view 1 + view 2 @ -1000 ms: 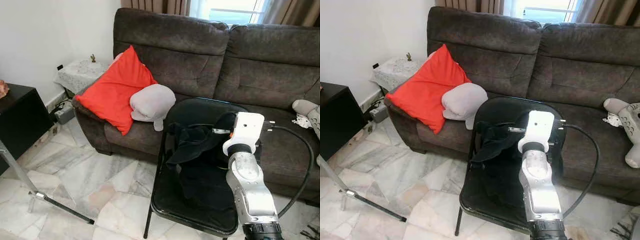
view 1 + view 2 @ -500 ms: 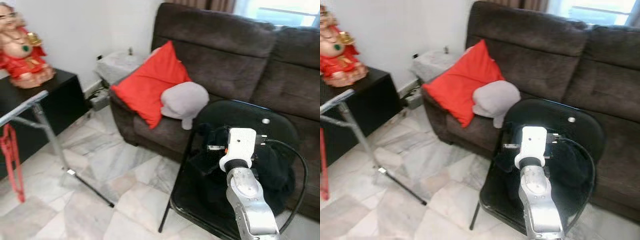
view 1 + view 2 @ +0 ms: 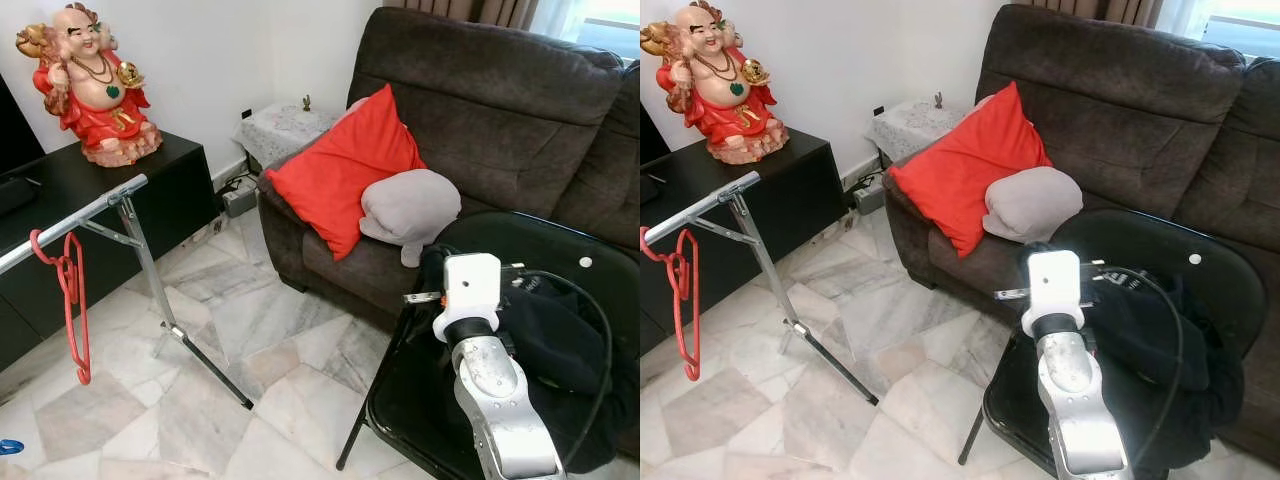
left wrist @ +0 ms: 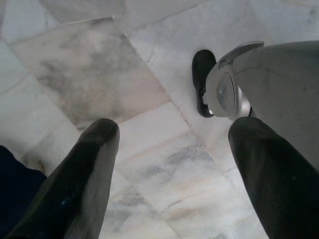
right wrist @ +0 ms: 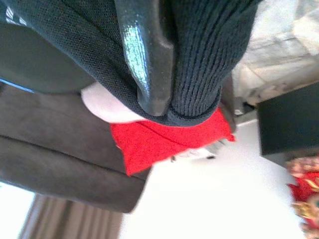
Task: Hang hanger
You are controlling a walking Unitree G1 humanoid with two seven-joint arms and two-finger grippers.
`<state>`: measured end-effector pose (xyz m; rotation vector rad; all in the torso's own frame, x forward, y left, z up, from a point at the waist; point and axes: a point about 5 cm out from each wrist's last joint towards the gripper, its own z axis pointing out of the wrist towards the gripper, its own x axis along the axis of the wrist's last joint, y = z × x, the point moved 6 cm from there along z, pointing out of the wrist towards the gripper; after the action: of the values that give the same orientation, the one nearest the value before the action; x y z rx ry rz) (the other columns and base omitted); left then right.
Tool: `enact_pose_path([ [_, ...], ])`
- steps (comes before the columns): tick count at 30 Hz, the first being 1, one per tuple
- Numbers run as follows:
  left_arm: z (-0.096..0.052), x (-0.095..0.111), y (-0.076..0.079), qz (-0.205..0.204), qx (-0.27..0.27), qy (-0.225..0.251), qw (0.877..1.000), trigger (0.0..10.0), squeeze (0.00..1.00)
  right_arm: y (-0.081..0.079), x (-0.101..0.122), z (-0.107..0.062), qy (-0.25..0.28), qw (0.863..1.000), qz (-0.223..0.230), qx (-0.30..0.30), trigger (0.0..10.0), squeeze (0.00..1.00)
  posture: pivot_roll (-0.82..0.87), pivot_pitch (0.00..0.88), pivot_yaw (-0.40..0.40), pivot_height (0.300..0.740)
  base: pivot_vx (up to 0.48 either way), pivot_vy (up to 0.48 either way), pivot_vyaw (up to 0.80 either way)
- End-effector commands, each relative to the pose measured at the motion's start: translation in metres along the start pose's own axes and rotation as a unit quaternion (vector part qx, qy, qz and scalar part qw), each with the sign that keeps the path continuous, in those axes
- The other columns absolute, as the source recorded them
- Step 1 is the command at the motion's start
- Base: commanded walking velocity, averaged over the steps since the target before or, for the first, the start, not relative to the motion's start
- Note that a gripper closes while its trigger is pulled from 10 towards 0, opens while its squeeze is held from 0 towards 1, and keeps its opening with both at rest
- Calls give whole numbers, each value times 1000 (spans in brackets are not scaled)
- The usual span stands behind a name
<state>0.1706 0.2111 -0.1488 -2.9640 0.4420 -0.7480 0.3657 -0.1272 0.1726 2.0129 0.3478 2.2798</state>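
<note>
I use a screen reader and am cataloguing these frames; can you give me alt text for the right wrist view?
The right gripper is clamped on a fold of dark knitted garment, seen close up. Behind it are a red square cushion, a brown fabric sofa and a white wall.

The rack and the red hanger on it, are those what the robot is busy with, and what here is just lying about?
For the job:
- rack
- red hanger, on the rack's bar
- dark garment, pinched in the right gripper
- left gripper, open over the floor

Lying about:
- sofa
- red cushion
- grey pillow
- statue
- black chair
</note>
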Motion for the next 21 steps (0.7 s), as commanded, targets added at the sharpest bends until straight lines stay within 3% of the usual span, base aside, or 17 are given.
enact_pose_path([
  [1,-1,-7,-2,3,3,-10,1000,10000,0,-8,20,1,38,999,1,20,10000,0,42,0,13,740,0,0,800],
  [6,-1,-7,-1,5,2,-10,1000,10000,0,-47,38,-9,80,988,5,132,10000,0,40,0,17,740,0,0,800],
  [21,-1,-7,0,7,0,-10,1000,10000,0,-73,43,-25,101,968,9,228,10000,0,40,0,15,740,0,0,800],
])
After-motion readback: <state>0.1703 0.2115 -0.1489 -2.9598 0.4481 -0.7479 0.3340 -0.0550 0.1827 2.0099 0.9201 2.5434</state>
